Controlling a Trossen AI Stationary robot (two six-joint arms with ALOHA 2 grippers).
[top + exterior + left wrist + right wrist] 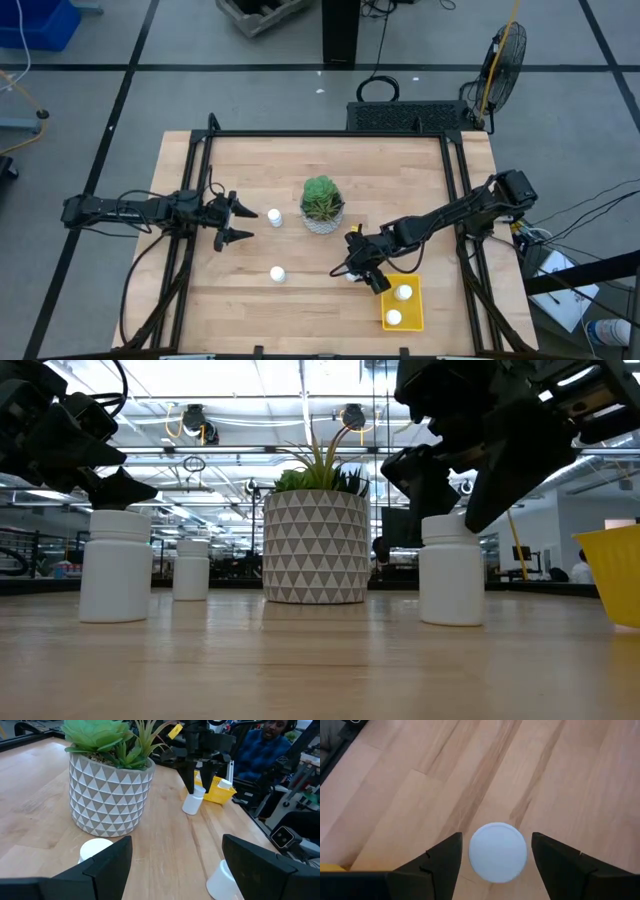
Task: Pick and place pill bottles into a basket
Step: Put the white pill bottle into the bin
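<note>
The right gripper [495, 857] is straddling a pill bottle [497, 851] on the desk [300, 170] beside the basket [412, 303], fingers spread around it (not yet clenched), lining up a grasp. The left gripper [232, 224] is waiting with fingers released near another bottle [274, 216].

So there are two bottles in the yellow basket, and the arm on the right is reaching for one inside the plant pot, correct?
Not quite. The right gripper straddles a pill bottle standing on the table, not in the plant pot, as its wrist view shows. The basket does hold two.
</note>
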